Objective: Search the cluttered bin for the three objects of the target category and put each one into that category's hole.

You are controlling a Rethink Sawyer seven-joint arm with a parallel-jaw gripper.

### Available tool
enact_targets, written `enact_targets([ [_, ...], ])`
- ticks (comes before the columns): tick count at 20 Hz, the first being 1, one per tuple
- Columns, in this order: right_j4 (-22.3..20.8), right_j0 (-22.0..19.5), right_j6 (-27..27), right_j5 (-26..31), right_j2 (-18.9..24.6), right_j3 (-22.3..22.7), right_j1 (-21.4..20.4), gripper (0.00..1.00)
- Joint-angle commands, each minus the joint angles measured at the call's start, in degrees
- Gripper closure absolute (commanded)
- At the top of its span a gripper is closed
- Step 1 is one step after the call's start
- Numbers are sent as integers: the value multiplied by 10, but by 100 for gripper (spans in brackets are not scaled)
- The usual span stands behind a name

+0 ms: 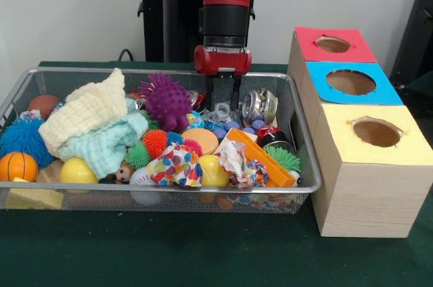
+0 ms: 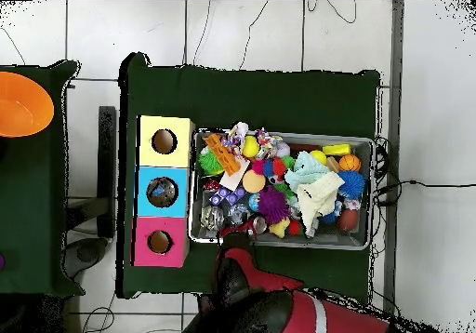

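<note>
Wire-mesh metal bin (image 1: 308,165) on a dark green table (image 1: 203,260), filled with mixed toys and cloths; beside it a wooden box (image 1: 365,192) with three round holes in a row, one each in a red top panel (image 1: 308,47), a blue top panel (image 1: 321,94) and a yellow top panel (image 1: 345,148). In the overhead view something lies inside the blue-panel hole (image 2: 162,192); what it is cannot be told.

The red and black arm's gripper (image 1: 224,101) hangs over the bin's far right part, its two dark fingers (image 1: 212,94) parted a little with clear plastic between them, tips just above a cluster of small pale blue and purple pieces (image 1: 226,123).

Counted contents, front view: one large purple spiky ball (image 1: 166,101); one blue spiky ball (image 1: 24,139); two small green spiky balls (image 1: 139,155) (image 1: 283,158); one red-orange spiky ball (image 1: 155,141); one small orange basketball (image 1: 17,165); two plain yellow balls (image 1: 78,172) (image 1: 213,172); one cream waffle-knit cloth (image 1: 84,112) lying on one mint waffle-knit cloth (image 1: 108,145); two crumpled multicoloured printed cloths (image 1: 174,165) (image 1: 240,165); one shiny silver metal object (image 1: 260,105) to the right of the gripper; one flat orange plastic piece (image 1: 260,158). The pictures do not show which category is the target.
</note>
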Motion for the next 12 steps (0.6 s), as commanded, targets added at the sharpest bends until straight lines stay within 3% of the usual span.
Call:
enact_targets([
  [1, 51, -6, 159, 95, 50, -46, -17, 100],
  [7, 56, 2, 162, 112, 57, -55, -28, 100],
  [12, 32, -14, 171, 89, 68, -67, -4, 100],
])
